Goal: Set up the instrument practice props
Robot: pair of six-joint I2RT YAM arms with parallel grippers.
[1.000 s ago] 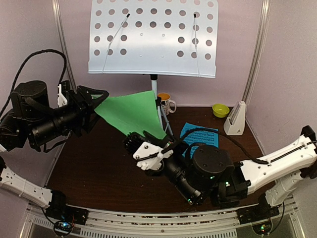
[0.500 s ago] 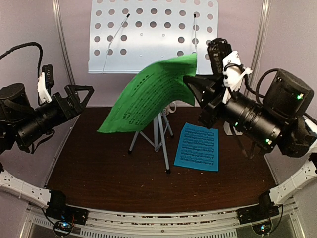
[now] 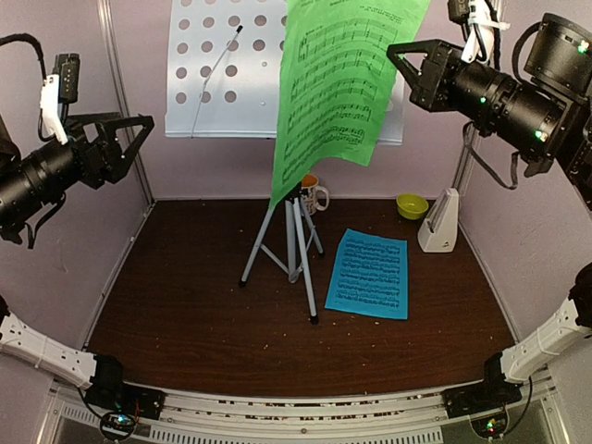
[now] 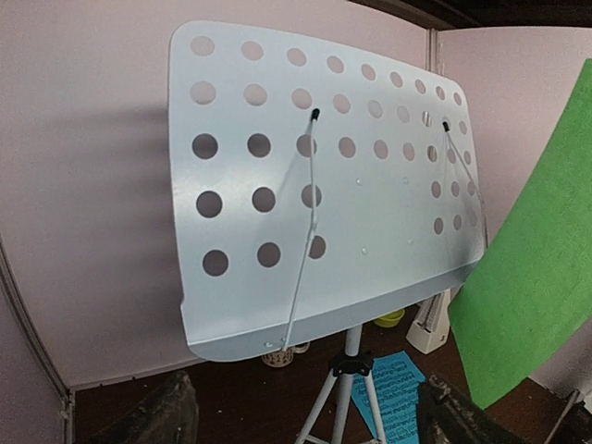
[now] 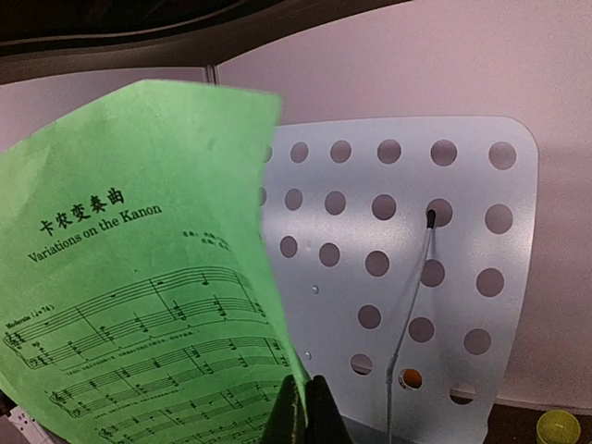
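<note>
Aloft, green sheet (image 5: 139, 305) pinched in right hand (image 5: 303, 409), before music stand (image 5: 398, 268)

The pale grey perforated metal music stand (image 3: 222, 83) is straight ahead of the left gripper (image 3: 146, 125) and well apart from it, on its silver tripod (image 3: 292, 242). The green paper music sheet (image 3: 342, 83) hangs from the right gripper (image 3: 396, 51), in front of the stand's right half. Far below that gripper, the blue paper music sheet (image 3: 370, 275) lies flat on the dark wooden table (image 3: 185, 314), just right of the tripod's feet. Behind its right corner stands the white pyramid metronome (image 3: 439, 222), with the small green bowl (image 3: 412, 205) just to its left. The patterned ceramic mug (image 3: 314, 194) sits behind the tripod, possibly touching a leg.
</note>
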